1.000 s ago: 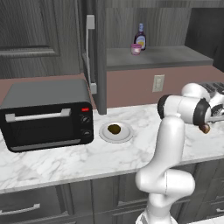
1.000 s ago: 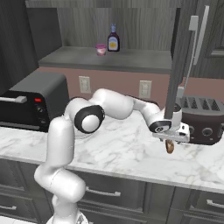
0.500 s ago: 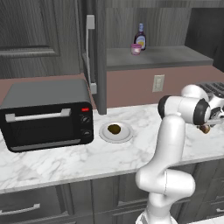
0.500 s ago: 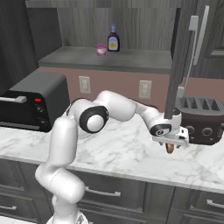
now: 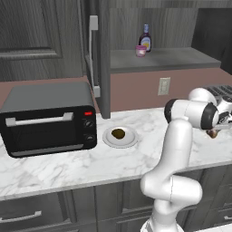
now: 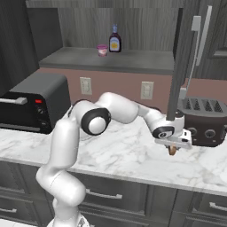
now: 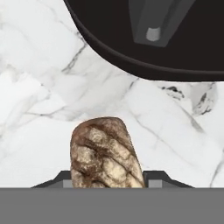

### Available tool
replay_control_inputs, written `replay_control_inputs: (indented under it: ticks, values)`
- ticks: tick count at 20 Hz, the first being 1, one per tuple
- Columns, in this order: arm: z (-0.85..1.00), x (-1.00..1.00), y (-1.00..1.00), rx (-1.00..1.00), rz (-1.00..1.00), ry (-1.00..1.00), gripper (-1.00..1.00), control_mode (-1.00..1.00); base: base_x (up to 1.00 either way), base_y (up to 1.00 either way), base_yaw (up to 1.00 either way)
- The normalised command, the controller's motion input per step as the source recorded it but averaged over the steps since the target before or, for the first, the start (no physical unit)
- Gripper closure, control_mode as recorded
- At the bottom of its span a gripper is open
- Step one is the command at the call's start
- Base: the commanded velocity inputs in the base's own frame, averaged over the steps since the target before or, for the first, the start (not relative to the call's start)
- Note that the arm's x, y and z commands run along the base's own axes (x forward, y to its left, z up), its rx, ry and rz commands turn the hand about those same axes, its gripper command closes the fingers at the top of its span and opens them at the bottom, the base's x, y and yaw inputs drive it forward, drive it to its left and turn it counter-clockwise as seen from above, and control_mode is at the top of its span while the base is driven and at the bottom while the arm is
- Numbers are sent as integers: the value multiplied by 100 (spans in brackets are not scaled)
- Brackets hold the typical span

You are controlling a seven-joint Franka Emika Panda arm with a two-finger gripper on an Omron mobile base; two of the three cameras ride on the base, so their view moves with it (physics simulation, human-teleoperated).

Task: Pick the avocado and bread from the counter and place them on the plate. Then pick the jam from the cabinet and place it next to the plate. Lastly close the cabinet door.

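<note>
Hand (image 7: pixel 107 181) apparently closed on bread (image 7: pixel 106 153), low over counter (image 7: pixel 39 100).

Bread (image 7: pixel 105 153), crusty brown loaf, sits on the marble counter (image 7: pixel 39 109) by the toaster. Avocado (image 5: pixel 118 133) lies on the plate (image 5: pixel 131 140); jam (image 5: pixel 141 51) stands on the open cabinet (image 5: pixel 181 59) shelf.
</note>
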Motion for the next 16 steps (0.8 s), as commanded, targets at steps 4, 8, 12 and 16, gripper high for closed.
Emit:
replay_control_inputs:
  ticks: [4, 8, 12, 16]
  values:
    - [34, -39, 0, 0, 0, -5, 100, -100, 0, 0, 0]
    - [40, -40, 7, 0, 0, -4, 100, -100, 0, 0, 0]
    - [31, -25, 33, 0, 0, -2, 100, -100, 0, 0, 0]
    - [4, -1, 59, -2, 0, -7, 100, -100, 0, 0, 0]
